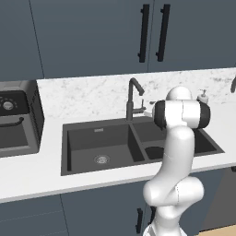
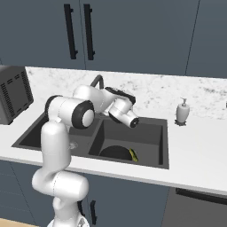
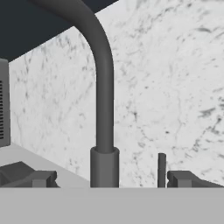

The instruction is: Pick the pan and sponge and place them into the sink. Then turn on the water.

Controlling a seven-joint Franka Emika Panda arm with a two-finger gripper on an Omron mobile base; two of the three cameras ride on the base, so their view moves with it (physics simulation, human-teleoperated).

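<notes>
Your jaws stand released, facing the faucet [image 3: 103, 109]: its upright stem rises dead ahead between them, its thin lever [image 3: 162, 169] just right. Pan [image 2: 116, 153] and sponge [image 2: 133, 155] already lie in the sink [image 2: 153, 128].

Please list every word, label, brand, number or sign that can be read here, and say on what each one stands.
There are none that can be read.
Dial of the dark appliance: its markings are too blurred to read.
Soap dispenser: plain white, with no label.
Small pale plate on the sink wall: too small to read.
</notes>
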